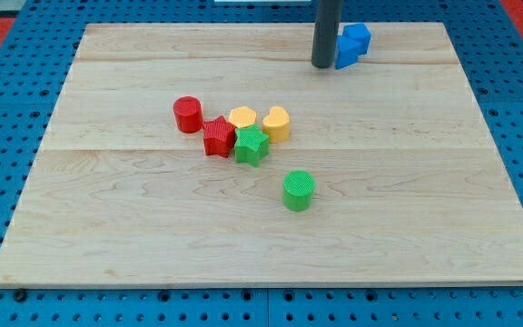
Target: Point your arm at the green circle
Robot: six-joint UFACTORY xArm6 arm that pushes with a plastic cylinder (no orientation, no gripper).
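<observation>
The green circle (299, 190) stands alone on the wooden board, a little below the view's middle. My tip (322, 65) is near the view's top, far above the green circle and slightly to its right. It rests right beside the left side of a blue block (353, 44), which the rod partly hides.
A cluster lies up and left of the green circle: a red circle (187, 114), a red star (218, 137), a green star (251, 145), a yellow hexagon-like block (241, 118) and a yellow heart (277, 123). The board (107, 236) sits on a blue perforated table.
</observation>
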